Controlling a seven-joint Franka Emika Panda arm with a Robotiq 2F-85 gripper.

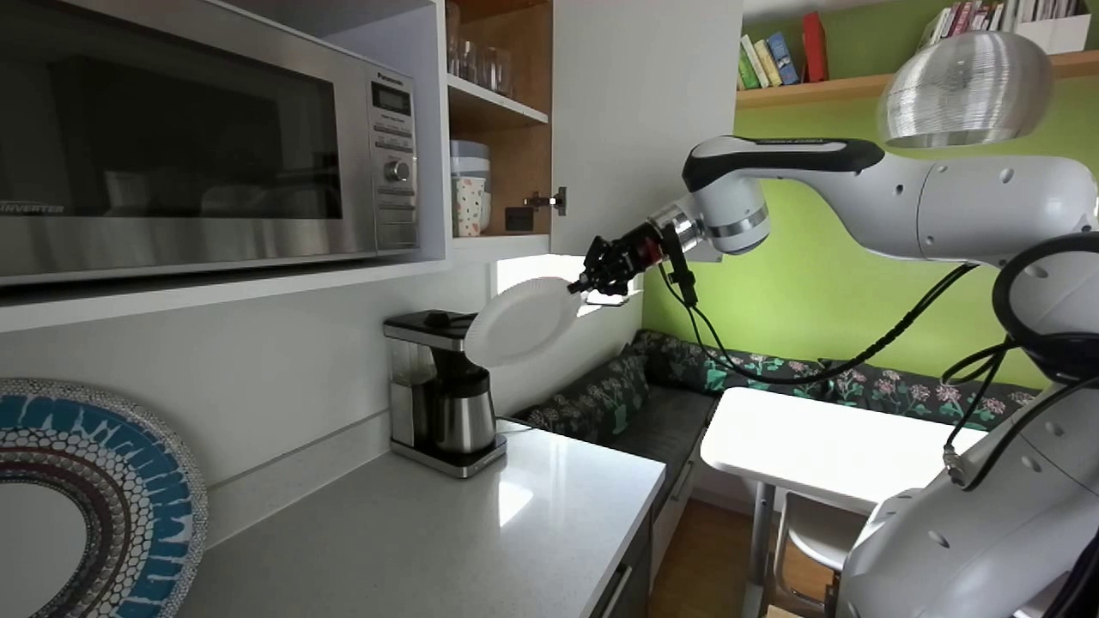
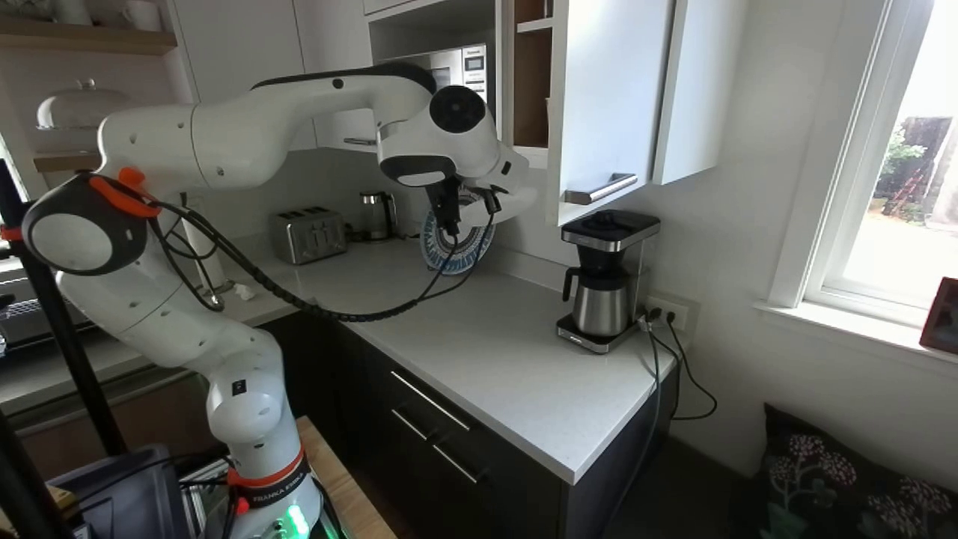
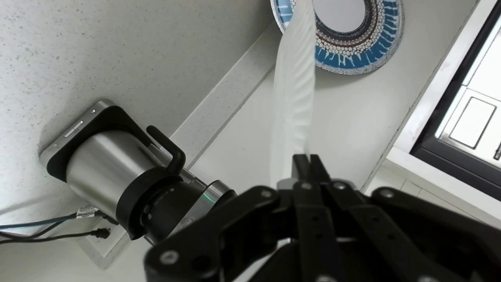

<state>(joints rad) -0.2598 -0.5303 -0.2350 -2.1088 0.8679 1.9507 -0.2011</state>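
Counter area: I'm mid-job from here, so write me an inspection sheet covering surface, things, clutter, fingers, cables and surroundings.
Surface: pale counter, brightly lit near one end.
Things in hand: white plate, tilted, in the air.
Clutter: coffee maker, toaster, kettle, upright patterned disc.
Fingers: closed on the plate's edge.
Cables: arm cable sagging in a loop; cords at the wall outlet beside the coffee maker.
Surroundings: cabinet door open; microwave; white table.

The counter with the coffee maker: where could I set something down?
Two stretches of the counter are bare: between the coffee maker and the blue-patterned disc, and along the front edge above the drawers. It's crowded around the toaster and kettle, and higher up, where the tool grips a white plate.
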